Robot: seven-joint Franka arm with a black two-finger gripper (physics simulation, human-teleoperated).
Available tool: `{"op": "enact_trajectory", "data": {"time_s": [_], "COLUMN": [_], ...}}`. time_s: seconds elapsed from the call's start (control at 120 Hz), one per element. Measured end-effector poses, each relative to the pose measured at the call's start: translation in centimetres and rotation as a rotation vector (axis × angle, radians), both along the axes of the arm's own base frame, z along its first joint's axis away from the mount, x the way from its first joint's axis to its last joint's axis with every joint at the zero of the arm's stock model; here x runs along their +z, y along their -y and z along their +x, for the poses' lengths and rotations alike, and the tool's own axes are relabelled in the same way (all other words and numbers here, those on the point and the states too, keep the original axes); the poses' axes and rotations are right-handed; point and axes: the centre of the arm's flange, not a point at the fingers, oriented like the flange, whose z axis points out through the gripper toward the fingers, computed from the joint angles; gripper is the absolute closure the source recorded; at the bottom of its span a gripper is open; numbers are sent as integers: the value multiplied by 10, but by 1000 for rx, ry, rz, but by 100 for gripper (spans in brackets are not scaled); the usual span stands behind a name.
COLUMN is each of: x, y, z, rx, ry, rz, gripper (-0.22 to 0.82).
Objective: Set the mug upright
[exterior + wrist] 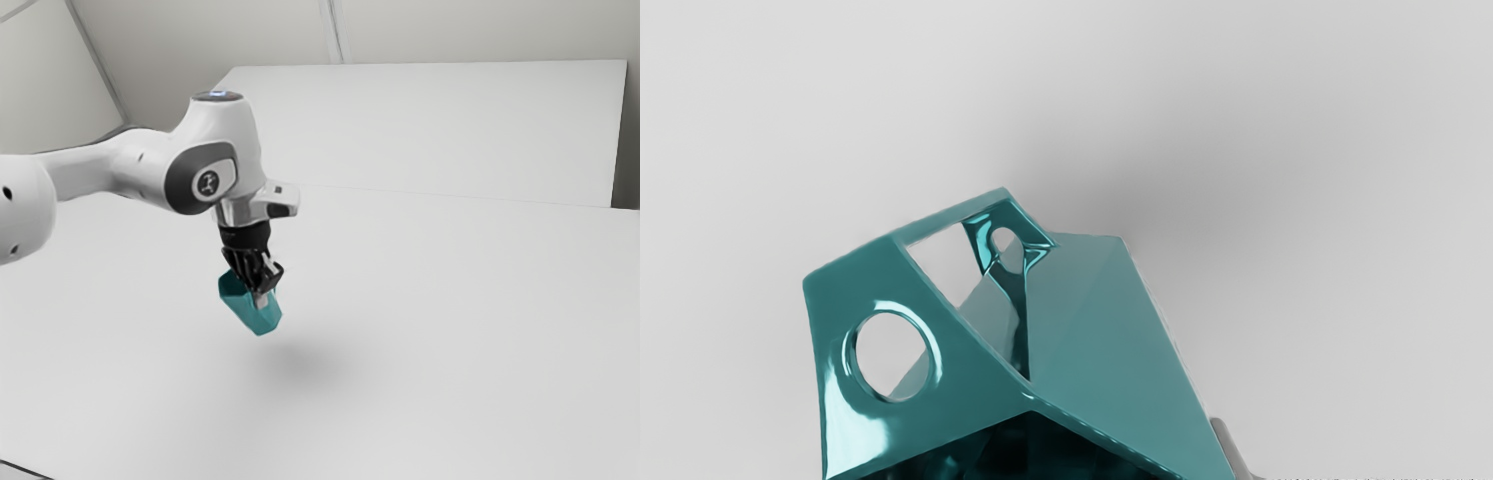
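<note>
While a pale wall (480, 30) rises behind the white counter (450, 300), the mug (250, 311) hangs tilted above it, near a soft shadow (300, 365), its inside too dark to read; the end effector (259, 295) seems to pinch it, though one fingertip is hidden

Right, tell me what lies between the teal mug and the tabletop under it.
Just open air: in the exterior view, the teal mug hangs above the tabletop, its soft shadow set apart.

White tabletop (450, 350), white panel (480, 130) beyond, pale grey wall (480, 30) behind with narrow vertical strip (333, 30)
</note>
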Motion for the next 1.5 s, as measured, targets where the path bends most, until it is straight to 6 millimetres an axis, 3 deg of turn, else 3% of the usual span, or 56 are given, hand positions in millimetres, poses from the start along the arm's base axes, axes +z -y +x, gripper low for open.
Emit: {"op": "enact_trajectory", "data": {"time_s": [0.442, 1.2, 1.5], "x": [-30, -83, -75], "y": [-35, -41, -45], "z": [-6, 12, 14], "rx": [70, 128, 162], "ry": [6, 26, 48], "rz": [122, 171, 166], "gripper": [79, 78, 61]}}
